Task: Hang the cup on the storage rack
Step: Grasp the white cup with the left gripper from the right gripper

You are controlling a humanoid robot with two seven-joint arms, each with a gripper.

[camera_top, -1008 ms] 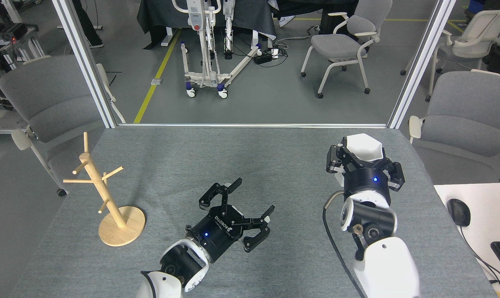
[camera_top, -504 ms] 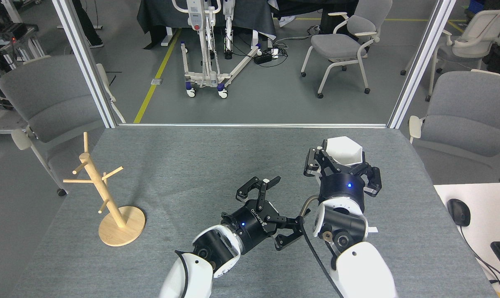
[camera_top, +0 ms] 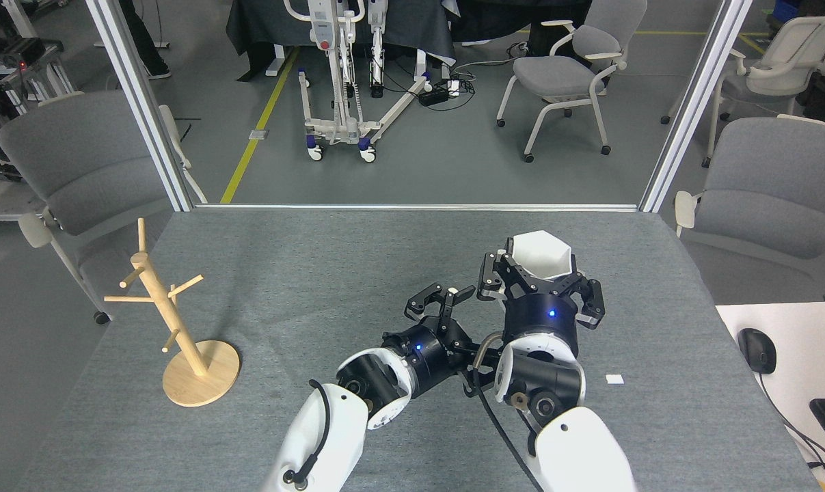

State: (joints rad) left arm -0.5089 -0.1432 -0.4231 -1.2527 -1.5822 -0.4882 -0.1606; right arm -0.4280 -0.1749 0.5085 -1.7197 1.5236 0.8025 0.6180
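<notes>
1. The grey counter [camera_top: 316, 260] fills the lower frame and carries everything.
2. The storage rack [camera_top: 180, 328] stands at lower left, well apart from both arms, its pegs bare.
3. The right hand [camera_top: 539, 290], right of centre, is clamped on the cup [camera_top: 541, 254], rim up.
4. The left hand [camera_top: 446, 304] sits just beside it, fingers apart, likely placed to take the cup over for the rack side.

Bright, even overhead light; sharp focus, soft faint shadows.
</notes>
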